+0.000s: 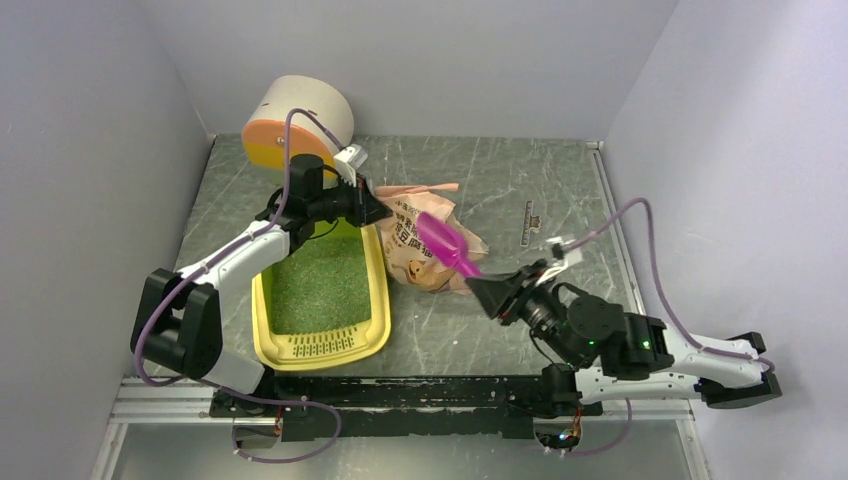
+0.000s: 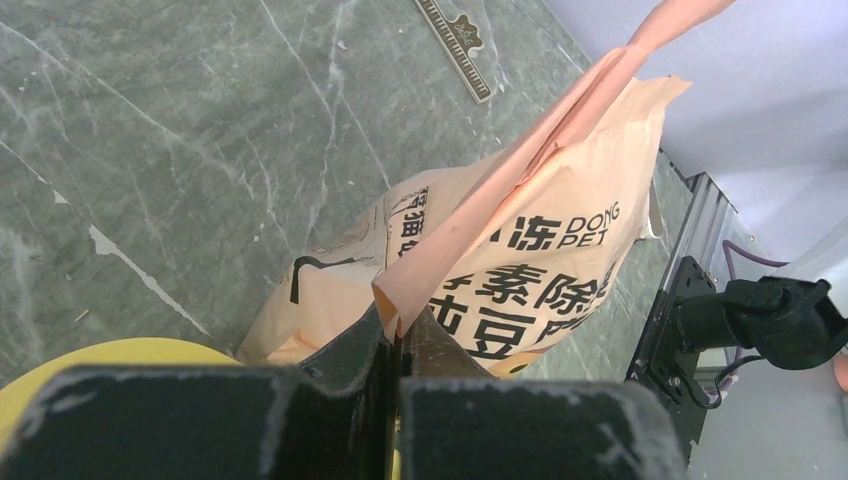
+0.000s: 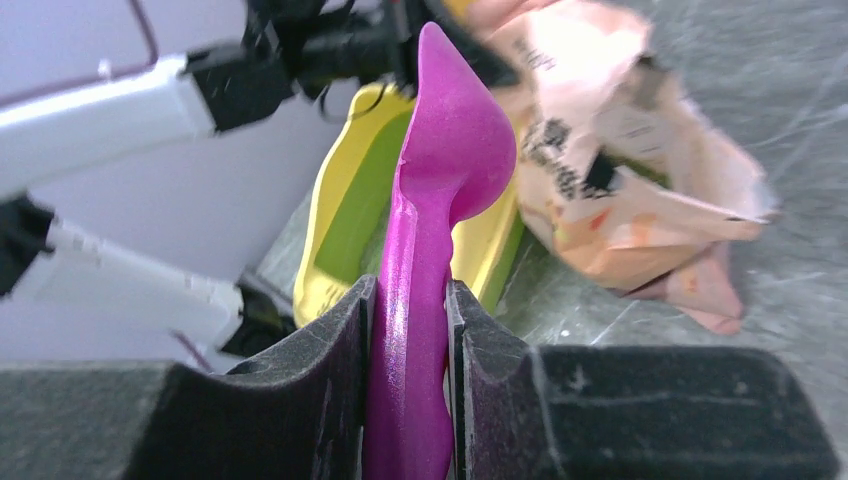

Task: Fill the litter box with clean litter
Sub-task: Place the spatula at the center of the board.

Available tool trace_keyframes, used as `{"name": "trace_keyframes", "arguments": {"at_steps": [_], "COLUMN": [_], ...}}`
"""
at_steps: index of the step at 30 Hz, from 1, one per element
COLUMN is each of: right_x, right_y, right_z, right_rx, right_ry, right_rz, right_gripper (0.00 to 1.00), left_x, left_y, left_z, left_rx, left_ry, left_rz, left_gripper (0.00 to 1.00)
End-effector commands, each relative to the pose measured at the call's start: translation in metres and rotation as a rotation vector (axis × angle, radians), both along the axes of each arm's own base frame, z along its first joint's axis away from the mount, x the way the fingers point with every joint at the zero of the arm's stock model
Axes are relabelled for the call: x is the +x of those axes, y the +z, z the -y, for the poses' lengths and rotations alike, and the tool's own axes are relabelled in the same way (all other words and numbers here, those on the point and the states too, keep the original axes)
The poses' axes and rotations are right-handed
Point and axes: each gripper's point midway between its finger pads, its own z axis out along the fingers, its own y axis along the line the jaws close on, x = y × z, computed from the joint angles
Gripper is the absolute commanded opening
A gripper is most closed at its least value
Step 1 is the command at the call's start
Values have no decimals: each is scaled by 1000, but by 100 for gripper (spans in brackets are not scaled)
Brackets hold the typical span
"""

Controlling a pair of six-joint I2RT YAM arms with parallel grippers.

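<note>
Yellow litter box (image 1: 381, 295): holds clean litter (image 1: 315, 285).
Bag (image 1: 405, 250): touching litter box; left fingers (image 2: 345, 365) clamped on its top.
Scoop (image 1: 445, 243): right of litter box; right fingers (image 3: 320, 350) clamped on handle.

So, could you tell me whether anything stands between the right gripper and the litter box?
Yes: the printed bag stands between the right gripper and the litter box, beside the box's right rim. The left gripper pinches its top edge, and the right gripper's magenta scoop reaches over it.

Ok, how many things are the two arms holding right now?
2. The left fingers pinch the top edge of the bag beside the yellow tray; the right fingers clamp the handle of the pink scoop.
</note>
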Motion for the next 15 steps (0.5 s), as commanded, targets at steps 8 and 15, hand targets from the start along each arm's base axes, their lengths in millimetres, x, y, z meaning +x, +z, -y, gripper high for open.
{"name": "trace_keyframes", "arguments": {"at_steps": [8,15], "right_x": [59,72], "right_y": [5,-32], "right_z": [103,92], "right_rx": [-54,-266], "right_ry": [-657,-741], "right_rz": [103,97], "right_gripper": [0,0], "left_x": [-15,-18], "left_y": [7,9], "left_z": [4,5], "left_rx": [17,61], "left_ry": [-29,-10], "left_rz": [21,41], "left_gripper": [5,5]}}
